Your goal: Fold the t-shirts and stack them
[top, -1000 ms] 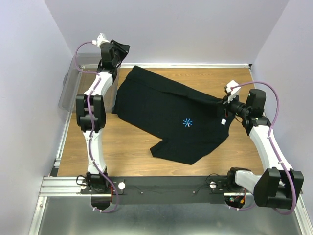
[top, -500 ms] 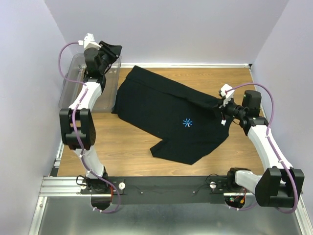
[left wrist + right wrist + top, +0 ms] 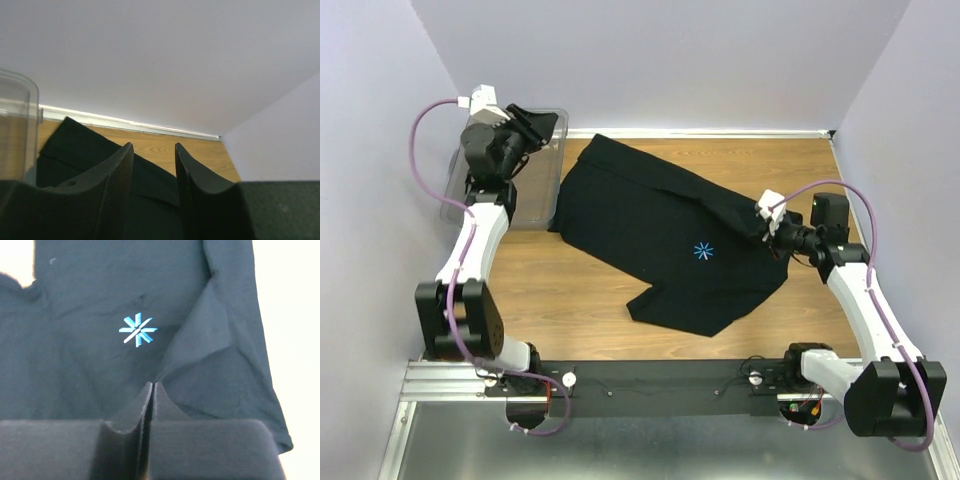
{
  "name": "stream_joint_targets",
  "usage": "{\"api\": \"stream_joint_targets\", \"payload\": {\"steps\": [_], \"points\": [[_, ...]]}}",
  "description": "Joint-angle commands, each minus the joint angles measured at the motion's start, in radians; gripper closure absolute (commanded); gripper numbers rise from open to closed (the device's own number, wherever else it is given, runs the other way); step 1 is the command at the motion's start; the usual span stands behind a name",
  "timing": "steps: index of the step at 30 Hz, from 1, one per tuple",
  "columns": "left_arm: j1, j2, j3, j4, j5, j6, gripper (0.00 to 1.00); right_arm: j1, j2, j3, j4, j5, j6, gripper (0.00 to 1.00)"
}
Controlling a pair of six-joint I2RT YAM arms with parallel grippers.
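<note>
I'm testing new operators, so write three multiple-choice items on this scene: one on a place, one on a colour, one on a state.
1. The clear bin sits: A) far left, beside the t-shirt; B) near right; C) on top of the t-shirt.
2. The t-shirt's logo is: A) red; B) blue; C) yellow.
3. The left end effector is: A) shut on cloth; B) open, empty; C) out of view.
Key: A, the top view shows it there; B, the star is blue; B, its jaws stand apart, nothing between.
</note>
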Motion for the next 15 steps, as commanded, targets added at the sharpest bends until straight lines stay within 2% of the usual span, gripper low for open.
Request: {"api": "stream_joint_targets", "payload": {"steps": [1,2,3,4,5,7,10,11,13,14,15], "points": [[0.013,-0.165,-0.059,-0.065,0.033,0.123,0.53,0.010,-0.039,-0.012,-0.240,-0.073,-0.231,0.78],[0.011,-0.199,-0.090,-0.067,0.036,0.139,0.53,0.010,-0.042,-0.016,-0.254,-0.078,-0.240,0.69],[0.011,-0.270,-0.160,-0.068,0.037,0.159,0.51,0.010,-0.042,-0.021,-0.279,-0.084,-0.255,0.53],[0.011,-0.305,-0.193,-0.077,0.034,0.182,0.51,0.010,-0.043,-0.022,-0.285,-0.090,-0.255,0.45],[0.013,-0.370,-0.220,-0.114,0.030,0.229,0.50,0.010,-0.045,-0.015,-0.285,-0.098,-0.240,0.28],[0.011,-0.429,-0.282,-0.166,0.005,0.290,0.50,0.010,-0.031,0.005,-0.282,-0.115,-0.219,0.23],[0.013,-0.542,-0.352,-0.252,-0.051,0.379,0.46,0.010,0.074,0.069,-0.192,-0.077,-0.069,0.21],[0.011,-0.593,-0.372,-0.255,-0.061,0.392,0.45,0.010,0.119,0.086,-0.111,-0.057,0.050,0.21],[0.011,-0.636,-0.435,-0.255,-0.070,0.412,0.44,0.010,0.208,0.154,-0.038,0.007,0.183,0.21],[0.011,-0.673,-0.455,-0.260,-0.068,0.421,0.44,0.010,0.321,0.178,0.018,0.082,0.322,0.23],[0.011,-0.687,-0.473,-0.266,-0.065,0.430,0.44,0.010,0.322,0.212,0.028,0.112,0.376,0.26]]}}
